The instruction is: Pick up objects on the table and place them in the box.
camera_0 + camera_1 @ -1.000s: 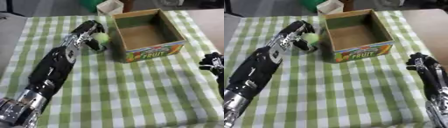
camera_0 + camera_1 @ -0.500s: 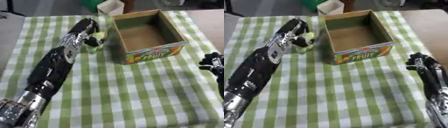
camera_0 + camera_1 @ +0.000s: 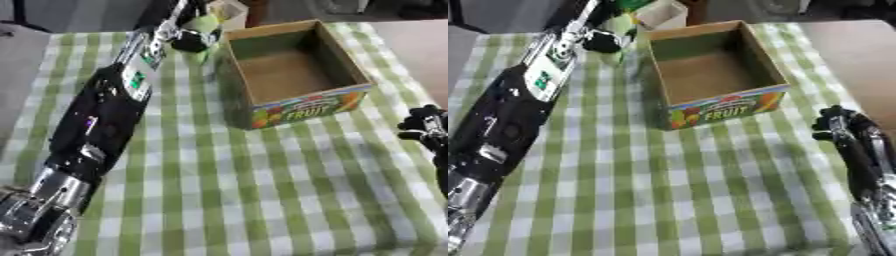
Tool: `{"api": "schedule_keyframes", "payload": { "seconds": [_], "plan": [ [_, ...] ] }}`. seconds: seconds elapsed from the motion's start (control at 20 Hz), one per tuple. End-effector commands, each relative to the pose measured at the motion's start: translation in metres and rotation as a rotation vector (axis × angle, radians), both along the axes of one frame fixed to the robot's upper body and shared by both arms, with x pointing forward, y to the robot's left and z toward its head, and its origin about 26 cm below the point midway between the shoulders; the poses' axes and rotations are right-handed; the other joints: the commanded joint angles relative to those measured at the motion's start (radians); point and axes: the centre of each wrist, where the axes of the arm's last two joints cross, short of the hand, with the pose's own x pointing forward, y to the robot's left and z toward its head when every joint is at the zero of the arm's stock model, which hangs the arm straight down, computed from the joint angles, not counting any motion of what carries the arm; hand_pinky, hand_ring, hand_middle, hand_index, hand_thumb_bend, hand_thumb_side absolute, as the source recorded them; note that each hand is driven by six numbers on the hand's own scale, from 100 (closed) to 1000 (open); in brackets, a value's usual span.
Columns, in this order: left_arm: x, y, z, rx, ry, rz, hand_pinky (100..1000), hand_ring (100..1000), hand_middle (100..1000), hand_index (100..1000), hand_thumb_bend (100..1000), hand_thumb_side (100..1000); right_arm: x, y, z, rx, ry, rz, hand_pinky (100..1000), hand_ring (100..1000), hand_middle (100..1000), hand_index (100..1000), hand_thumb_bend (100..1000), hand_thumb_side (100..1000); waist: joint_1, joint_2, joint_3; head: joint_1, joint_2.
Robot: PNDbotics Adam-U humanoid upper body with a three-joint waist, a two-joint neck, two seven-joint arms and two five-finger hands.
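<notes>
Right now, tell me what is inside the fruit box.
The fruit box shows only its bare brown floor and inner walls; nothing lies in it. The near wall hides a strip of floor. The green object is in the left hand, outside.

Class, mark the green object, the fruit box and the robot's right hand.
green object [image 3: 203, 23], left eye view, its rounded top.
fruit box [image 3: 304, 109], left eye view, printed front wall.
right hand [image 3: 839, 124], right eye view, its curled fingers.

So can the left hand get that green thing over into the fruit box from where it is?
Probably yes. The left hand holds the green thing just left of the box, whose top is open, with nothing between them.
</notes>
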Motion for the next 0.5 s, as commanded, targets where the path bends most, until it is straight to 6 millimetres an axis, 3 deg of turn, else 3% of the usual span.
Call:
{"api": "schedule_keyframes", "payload": {
  "seconds": [0.05,0.25,0.5],
  "plan": [
    [-0.009,-0.022,0.023,-0.033,-0.074,-0.096,407,364,317,438,265,100,0.003,0.000,0.010,-0.010,-0.029,0.015,615,628,552,661,100,607,-0.004,-0.015,-0.008,0.012,-0.015],
    [-0.013,-0.045,0.019,0.000,-0.086,-0.177,433,389,341,464,317,100,0.005,0.005,0.012,-0.012,-0.033,0.036,615,628,552,661,100,608,0.001,-0.011,-0.030,0.027,-0.024],
    [-0.009,-0.056,-0.005,0.122,-0.051,-0.226,493,456,405,520,458,100,0.008,0.011,0.016,-0.009,-0.045,0.063,615,628,552,661,100,612,0.009,0.000,-0.060,0.040,-0.039]
  ]
}}
